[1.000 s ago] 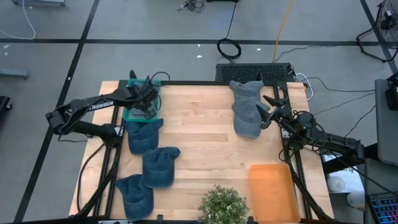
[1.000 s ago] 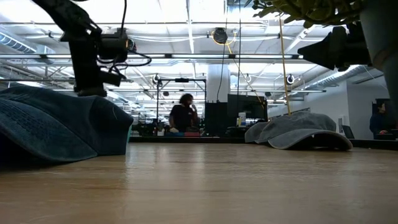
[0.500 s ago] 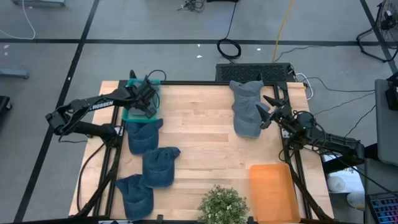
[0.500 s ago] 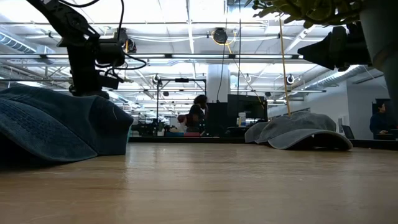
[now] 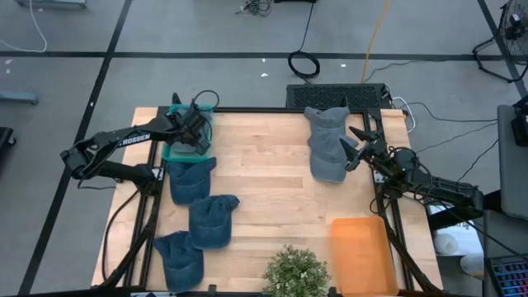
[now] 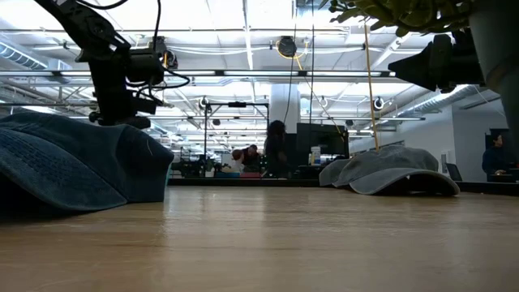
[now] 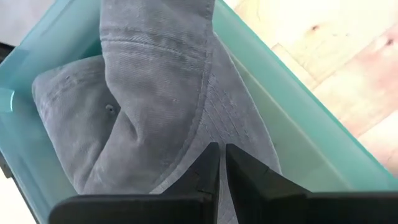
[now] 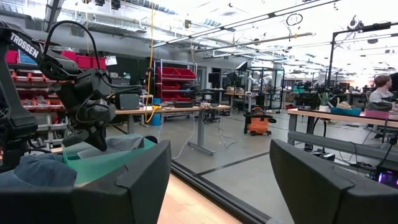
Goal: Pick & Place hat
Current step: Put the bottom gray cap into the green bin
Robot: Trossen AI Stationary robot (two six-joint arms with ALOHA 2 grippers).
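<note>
Left gripper [image 7: 217, 163] over teal plastic bin [image 7: 292, 118] at table's ten o'clock, fingers nearly together above grey cloth cap [image 7: 155, 99]. Right gripper [image 5: 356, 147] at three o'clock, fingers wide, empty.

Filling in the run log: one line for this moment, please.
left gripper: over grey hat in teal bin | right gripper: open beside grey hats
</note>
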